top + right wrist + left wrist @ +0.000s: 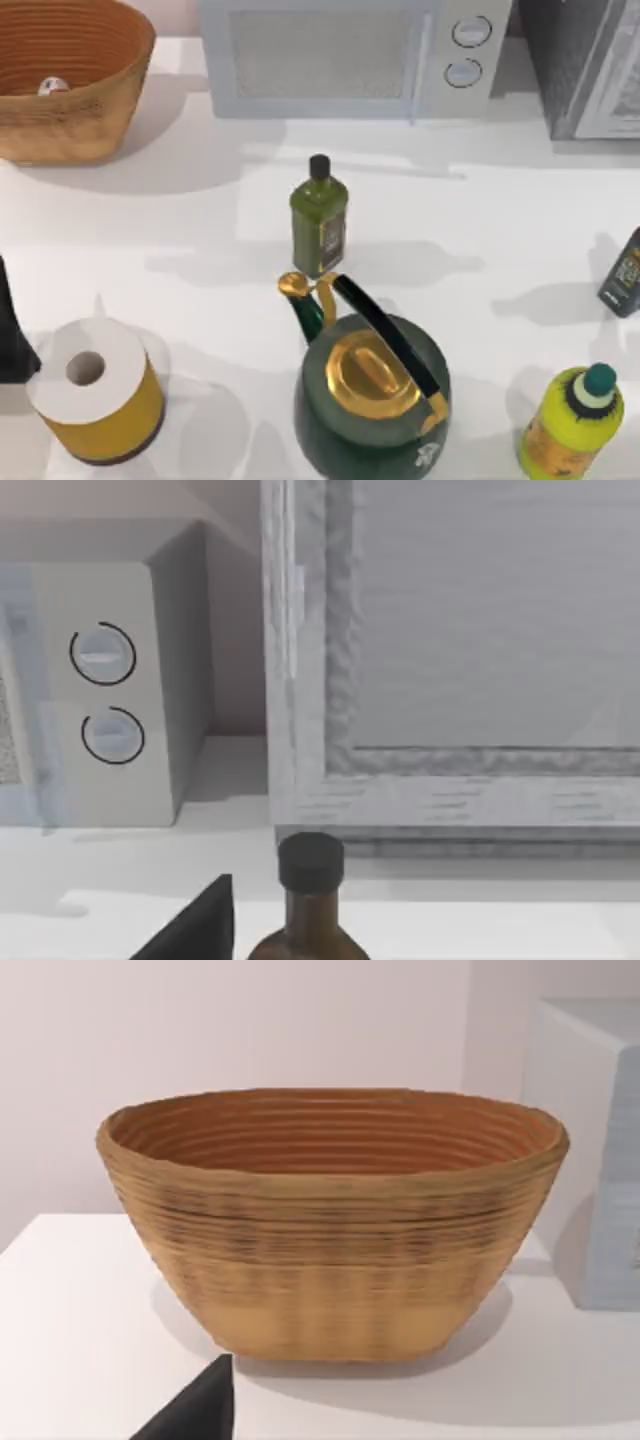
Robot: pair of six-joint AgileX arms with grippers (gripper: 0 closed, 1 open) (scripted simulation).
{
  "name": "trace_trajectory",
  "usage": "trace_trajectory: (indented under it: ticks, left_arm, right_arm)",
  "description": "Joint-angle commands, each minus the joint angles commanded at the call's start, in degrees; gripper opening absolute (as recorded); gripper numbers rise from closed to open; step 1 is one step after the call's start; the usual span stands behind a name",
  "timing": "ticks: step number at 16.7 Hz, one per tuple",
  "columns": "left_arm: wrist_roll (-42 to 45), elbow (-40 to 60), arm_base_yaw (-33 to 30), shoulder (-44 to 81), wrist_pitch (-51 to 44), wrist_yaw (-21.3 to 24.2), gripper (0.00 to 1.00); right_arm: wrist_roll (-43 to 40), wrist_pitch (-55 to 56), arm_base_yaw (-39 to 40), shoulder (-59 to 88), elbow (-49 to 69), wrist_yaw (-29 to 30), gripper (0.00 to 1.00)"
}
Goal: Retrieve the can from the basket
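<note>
can [52,86] lies inside basket [75,95], upper left of top view. left gripper [195,1410] sits near the basket's outside; can't tell its grip.

White table [200,230]. Basket [70,120] far-left corner, microwave [340,60] far edge. Green bottle [319,215] centre; kettle [375,395], paper roll [95,390] near edge.
</note>
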Motion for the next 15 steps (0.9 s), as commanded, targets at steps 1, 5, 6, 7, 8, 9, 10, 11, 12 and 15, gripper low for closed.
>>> trace_trajectory:
  ticks: [1, 5, 6, 7, 8, 9, 10, 11, 12, 15]
  left_arm:
    - [0.0, 0.0, 0.0, 0.0, 0.0, 0.0, 1.0]
    - [0.02, 3.07, 0.06, 3.16, -1.41, 0.12, 1.0]
    - [0.03, 5.12, 0.1, 5.27, -2.35, 0.2, 1.0]
    - [0.05, 7.75, 0.15, 8.0, -3.56, 0.3, 1.0]
    - [0.08, 10.83, 0.21, 11.2, -4.99, 0.43, 1.0]
    - [0.11, 14.31, 0.28, 14.81, -6.61, 0.57, 1.0]
    - [0.15, 18.15, 0.35, 18.81, -8.4, 0.72, 1.0]
    - [0.2, 22.32, 0.44, 23.17, -10.35, 0.89, 1.0]
    - [0.26, 26.85, 0.52, 27.92, -12.47, 1.08, 1.0]
    - [0.5, 41.93, 0.83, 43.8, -19.56, 1.69, 1.0]
  right_arm:
    - [0.0, 0.0, 0.0, 0.0, 0.0, 0.0, 1.0]
    - [0.0, 0.0, 0.0, 0.0, 0.0, 0.0, 1.0]
    - [0.0, 0.0, 0.0, 0.0, 0.0, 0.0, 1.0]
    - [0.0, 0.0, 0.0, 0.0, 0.0, 0.0, 1.0]
    - [0.0, 0.0, 0.0, 0.0, 0.0, 0.0, 1.0]
    - [0.0, 0.0, 0.0, 0.0, 0.0, 0.0, 1.0]
    - [0.0, 0.0, 0.0, 0.0, 0.0, 0.0, 1.0]
    - [0.0, 0.0, 0.0, 0.0, 0.0, 0.0, 1.0]
    - [0.0, 0.0, 0.0, 0.0, 0.0, 0.0, 1.0]
    - [0.0, 0.0, 0.0, 0.0, 0.0, 0.0, 1.0]
